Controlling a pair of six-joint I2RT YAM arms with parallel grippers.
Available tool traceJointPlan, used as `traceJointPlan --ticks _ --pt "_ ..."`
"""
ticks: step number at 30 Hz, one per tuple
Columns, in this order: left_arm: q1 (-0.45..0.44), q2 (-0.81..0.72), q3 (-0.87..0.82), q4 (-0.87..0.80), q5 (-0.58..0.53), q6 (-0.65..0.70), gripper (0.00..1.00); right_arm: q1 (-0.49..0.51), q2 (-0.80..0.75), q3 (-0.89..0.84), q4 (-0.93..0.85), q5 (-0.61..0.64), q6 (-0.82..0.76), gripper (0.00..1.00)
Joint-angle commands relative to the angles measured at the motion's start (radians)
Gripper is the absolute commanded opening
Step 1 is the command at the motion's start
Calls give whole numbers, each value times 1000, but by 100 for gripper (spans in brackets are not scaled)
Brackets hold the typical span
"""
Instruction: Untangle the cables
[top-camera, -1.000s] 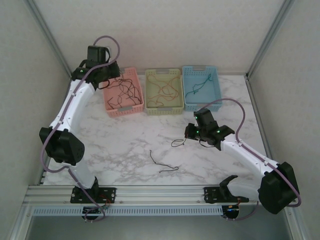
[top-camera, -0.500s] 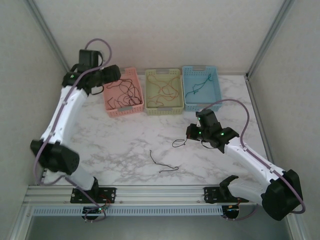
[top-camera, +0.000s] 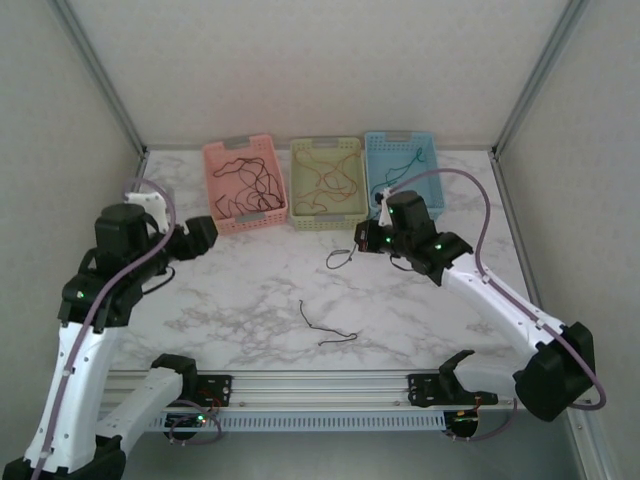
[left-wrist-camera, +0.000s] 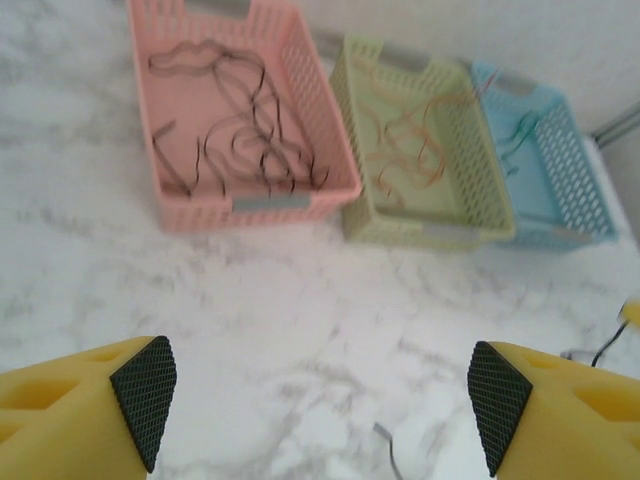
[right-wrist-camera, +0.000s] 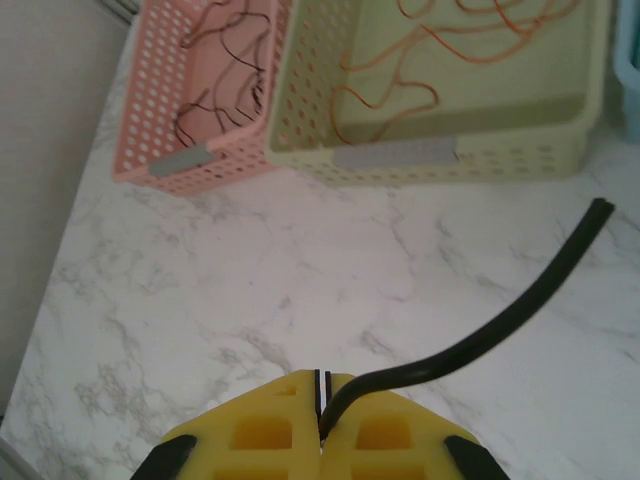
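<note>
Release done at pink basket (left-wrist-camera: 200, 212); my left pincer (left-wrist-camera: 320, 400), wide and empty, has drawn back; right pincer (right-wrist-camera: 322, 395), clamped on black wire (right-wrist-camera: 480, 335), carries it closer.

Left gripper (left-wrist-camera: 320, 400) at 6 o'clock: jaws spread wide, nothing between them, above the marble table (left-wrist-camera: 250, 300). Pink basket (left-wrist-camera: 200, 215) at 11 o'clock holds black cables (left-wrist-camera: 240, 140). Green basket (left-wrist-camera: 420, 232) at 1 o'clock holds orange cables (left-wrist-camera: 410, 150). Blue basket (left-wrist-camera: 560, 150) at 2 o'clock holds a teal cable (left-wrist-camera: 520, 130).
</note>
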Motion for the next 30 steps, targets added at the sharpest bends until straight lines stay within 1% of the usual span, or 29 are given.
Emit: traceJointPlan --ticks 1,3,6,7,9,10,12,13,14,16,18,19,21,23,25,28,30 --pt "3 -80 -53 -63 32 11 79 25 34 56 39 -13 -35 0" --pt "3 -111 -81 -63 47 8 80 37 45 62 48 -14 -39 0" --pt "3 -129 -101 -58 121 3 80 58 49 61 47 -9 -54 0" --pt "4 -132 -107 -49 166 0 79 66 45 56 52 -9 -58 0" --pt "4 -132 -130 3 324 -24 78 80 31 45 65 -19 -63 0" --pt "4 -127 -143 38 410 -50 78 82 22 38 75 -30 -56 0" --pt "-2 -122 -175 133 544 -118 77 87 3 27 100 -57 -48 0" --pt "-8 -121 -201 202 596 -168 78 93 -11 16 121 -74 -51 0" --pt "-21 -117 -218 252 612 -198 78 101 -25 8 142 -85 -58 0" --pt "-67 -93 -225 295 612 -212 79 122 -45 -10 181 -109 -90 0" --pt "-127 -51 -208 288 587 -197 79 137 -57 -20 206 -130 -109 0" --pt "-162 -33 -201 286 572 -189 79 137 -57 -20 214 -144 -118 0" --pt "-246 2 -195 289 525 -171 79 176 -60 -22 229 -178 -145 0" --pt "-309 31 -188 274 485 -149 78 201 -68 -27 245 -204 -179 0" --pt "-350 56 -192 271 456 -143 78 218 -80 -42 272 -233 -204 0" --pt "-391 83 -205 286 426 -146 73 238 -97 -68 315 -273 -232 0" --pt "-411 87 -214 306 440 -146 69 246 -107 -80 333 -290 -246 0"
